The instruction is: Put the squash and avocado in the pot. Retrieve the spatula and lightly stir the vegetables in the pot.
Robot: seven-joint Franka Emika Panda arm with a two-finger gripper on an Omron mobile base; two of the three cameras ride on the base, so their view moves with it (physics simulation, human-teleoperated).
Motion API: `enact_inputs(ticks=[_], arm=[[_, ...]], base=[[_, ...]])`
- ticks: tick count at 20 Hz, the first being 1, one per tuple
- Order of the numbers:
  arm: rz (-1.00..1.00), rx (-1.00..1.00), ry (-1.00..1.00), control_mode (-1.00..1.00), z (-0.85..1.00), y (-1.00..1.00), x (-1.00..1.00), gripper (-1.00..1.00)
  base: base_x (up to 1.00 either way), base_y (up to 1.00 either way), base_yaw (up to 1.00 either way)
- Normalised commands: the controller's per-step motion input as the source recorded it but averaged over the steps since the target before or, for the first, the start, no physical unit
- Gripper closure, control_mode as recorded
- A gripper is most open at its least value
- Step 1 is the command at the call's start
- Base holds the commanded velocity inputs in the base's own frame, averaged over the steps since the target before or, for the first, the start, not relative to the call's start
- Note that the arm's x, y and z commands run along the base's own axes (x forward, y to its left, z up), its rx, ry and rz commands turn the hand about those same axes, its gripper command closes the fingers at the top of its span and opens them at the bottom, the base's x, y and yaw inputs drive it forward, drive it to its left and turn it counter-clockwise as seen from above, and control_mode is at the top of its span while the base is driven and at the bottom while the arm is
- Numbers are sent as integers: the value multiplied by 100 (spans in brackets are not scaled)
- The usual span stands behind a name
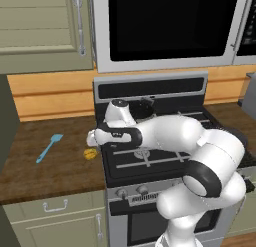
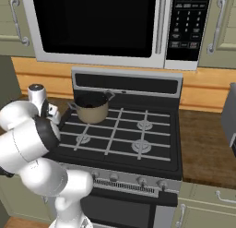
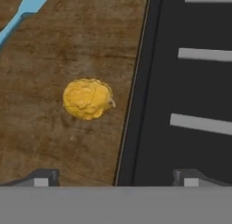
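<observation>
Dark claw (image 3: 115, 177) tips stand spread wide with nothing between them, above the brown wooden bench (image 3: 50, 141). Ahead of its left tip lies the lumpy yellow-orange squash (image 3: 87, 99), near the black stove (image 3: 181, 87); the light blue spatula (image 3: 22, 12) lies farther ahead.

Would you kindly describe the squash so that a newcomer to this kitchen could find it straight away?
Start at the black stove under the microwave, then look to the wooden counter on its left. The squash lies there close to the stove's edge. It is a small lumpy yellow ball, unlike the long, thin light blue spatula lying further left.
</observation>
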Motion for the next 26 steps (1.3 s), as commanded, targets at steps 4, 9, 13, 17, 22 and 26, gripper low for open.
enact_inputs(ticks=[4,9,13,17,22,26], arm=[[0,-2,8,-100,-20,28,3,-100],[0,-4,6,-100,-30,34,7,-100],[0,0,1,-100,-26,13,23,-100],[0,0,0,-100,-23,2,28,-100],[0,-1,1,-100,-22,20,12,-100],[0,0,3,-100,-8,30,20,-100]], base=[[0,0,0],[0,0,0],[0,0,0],[0,0,0],[0,0,0],[0,0,0]])
